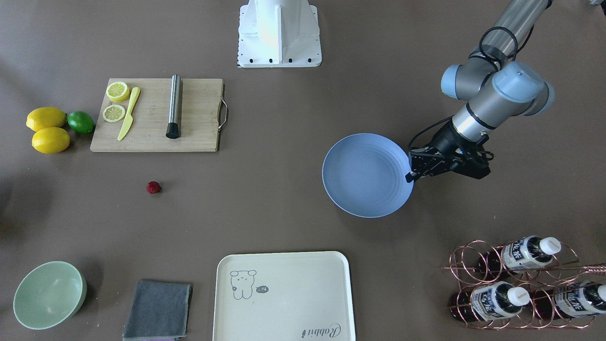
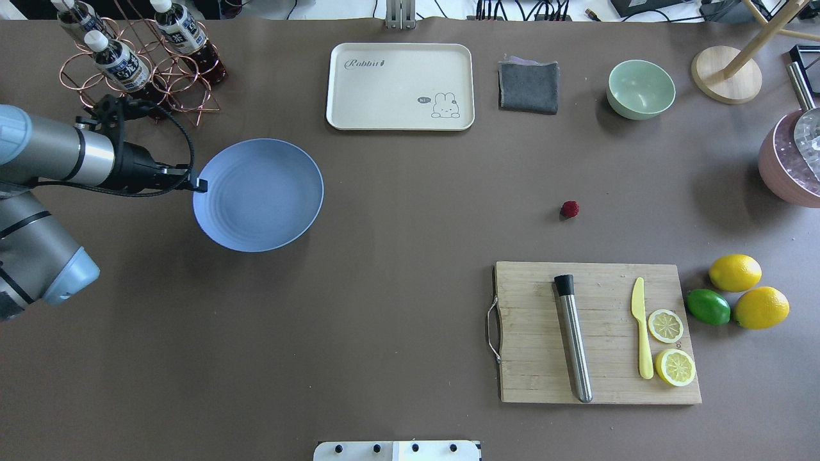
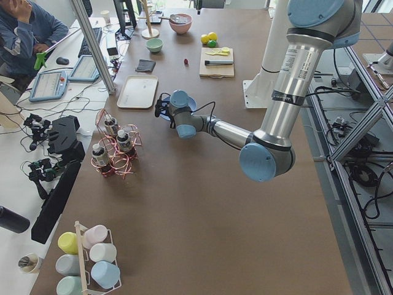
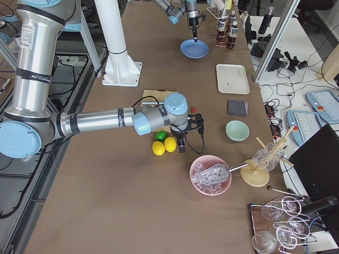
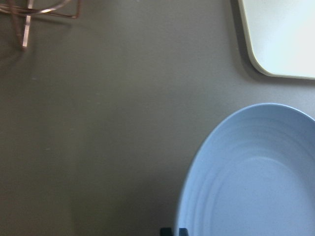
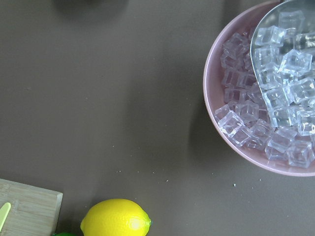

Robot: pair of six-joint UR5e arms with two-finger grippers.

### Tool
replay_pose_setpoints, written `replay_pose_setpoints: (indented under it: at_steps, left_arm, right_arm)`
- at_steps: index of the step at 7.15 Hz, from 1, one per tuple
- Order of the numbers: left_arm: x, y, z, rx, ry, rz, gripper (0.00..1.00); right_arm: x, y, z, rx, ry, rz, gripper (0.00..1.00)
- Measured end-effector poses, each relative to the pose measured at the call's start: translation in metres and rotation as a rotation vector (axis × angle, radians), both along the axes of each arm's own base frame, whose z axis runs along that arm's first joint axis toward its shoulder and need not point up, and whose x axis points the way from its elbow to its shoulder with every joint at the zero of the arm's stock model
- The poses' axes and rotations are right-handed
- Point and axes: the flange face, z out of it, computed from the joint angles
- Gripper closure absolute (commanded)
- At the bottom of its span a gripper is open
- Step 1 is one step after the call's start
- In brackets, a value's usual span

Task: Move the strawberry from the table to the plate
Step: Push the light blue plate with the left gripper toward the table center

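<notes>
- Left arm [image 1: 478, 111]: silver-grey tubes, pale-blue rounded joint caps, black band at wrist.
- Left gripper [image 1: 409, 177]: black, slim fingers.
- Black cable [image 1: 425, 131]: looped from gripper along forearm.
- Right arm [image 4: 100, 121]: same silver tubes and blue caps; small printed label on upper tube.
- Base pedestal [image 1: 279, 33]: white, dark bolts along flange edge.

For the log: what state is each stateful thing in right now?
strawberry: loose on the table, not picked
plate: empty
left gripper: closed on plate rim
right gripper: open
green bowl: empty
pink bowl: filled with ice cubes
</notes>
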Motion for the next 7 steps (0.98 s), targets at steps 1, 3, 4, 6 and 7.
replay_pose_setpoints:
  at_steps: [1,3,4,6,7]
  left_arm:
    - [0.029,0.004,-0.023,-0.008,-0.002,-0.009,1.0]
    - [0.08,0.02,-0.064,-0.023,0.003,-0.026,1.0]
    - [0.099,0.027,-0.08,-0.025,-0.003,-0.036,1.0]
    - [0.12,0.036,-0.099,-0.034,-0.012,-0.045,1.0]
    - [0.123,0.037,-0.102,-0.034,-0.012,-0.046,0.02]
  right_arm:
    - [0.0,0.0,0.0,0.0,-0.001,0.0,0.0]
    - [-0.001,0.0,-0.001,0.0,-0.004,-0.003,0.0]
    - [-0.003,0.0,-0.001,0.0,-0.005,-0.006,0.0]
    - [-0.005,0.0,0.0,-0.003,-0.006,-0.011,0.0]
    - [-0.005,0.0,0.003,-0.008,-0.006,-0.013,0.0]
